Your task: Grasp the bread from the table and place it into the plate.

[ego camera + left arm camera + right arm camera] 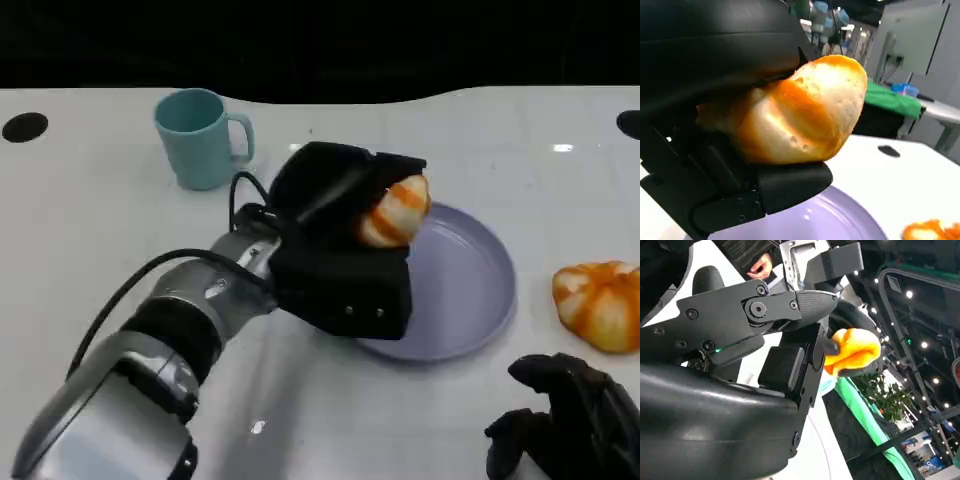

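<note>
My left hand (pixel 340 250) grips a golden-orange bread roll (pixel 395 212) and holds it above the left rim of the lilac plate (pixel 470 290). In the left wrist view the roll (pixel 805 115) sits clamped between the black fingers (pixel 760 195) and the shell of the hand (pixel 715 45), with the plate (pixel 830 220) just beneath it. A second bread roll (pixel 600 303) lies on the white table to the right of the plate. My right hand (pixel 570 420) rests low at the near right, holding nothing, a little in front of that second roll.
A teal mug (pixel 200 138) stands at the back left, behind my left hand. A dark round hole (pixel 25 127) marks the table's far left and another (pixel 630 122) its far right. The table's back edge (pixel 320 95) runs against a dark background.
</note>
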